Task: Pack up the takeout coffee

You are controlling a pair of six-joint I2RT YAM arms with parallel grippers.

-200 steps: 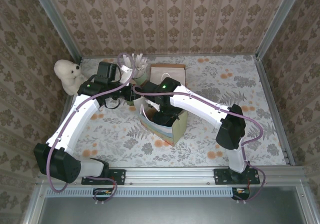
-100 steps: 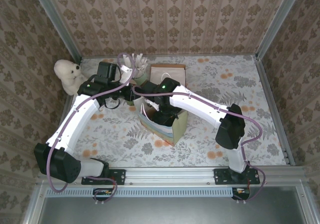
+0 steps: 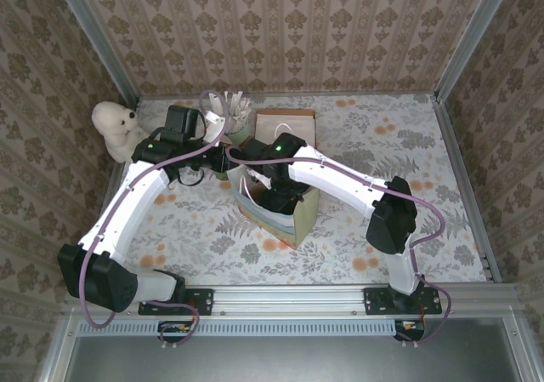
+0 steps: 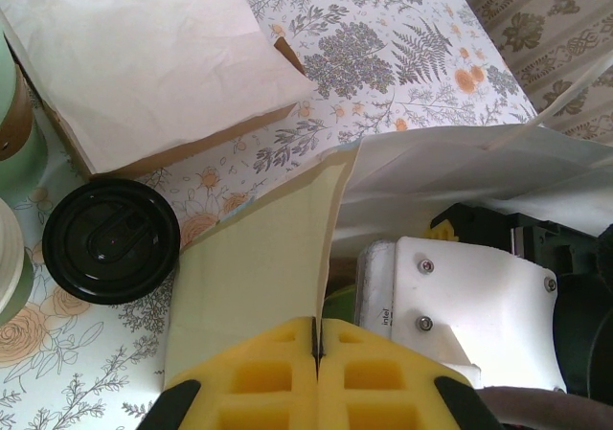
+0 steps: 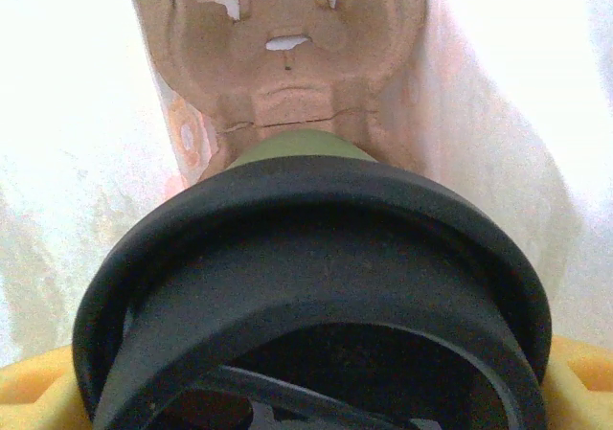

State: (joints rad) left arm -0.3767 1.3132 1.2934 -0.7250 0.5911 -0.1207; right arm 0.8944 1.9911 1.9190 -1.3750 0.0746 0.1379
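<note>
The takeout coffee (image 5: 306,277), a dark green cup with a black lid, hangs inside the white paper bag (image 3: 293,216). My right gripper (image 5: 306,392) is shut on it, with a yellow finger at each side of the lid. A brown pulp cup carrier (image 5: 278,56) lies below the cup at the bag's bottom. My left gripper (image 4: 317,329) is shut on the bag's cream upper edge (image 4: 259,258) and holds the mouth apart. From above, the right gripper (image 3: 276,196) reaches down into the bag while the left gripper (image 3: 223,162) stands at its left rim.
A second black-lidded cup (image 4: 110,241) stands on the floral table left of the bag. Behind it is a cardboard box lined with white paper (image 4: 144,56). A holder of white sticks (image 3: 236,110) and a white teddy bear (image 3: 115,129) sit at the back left.
</note>
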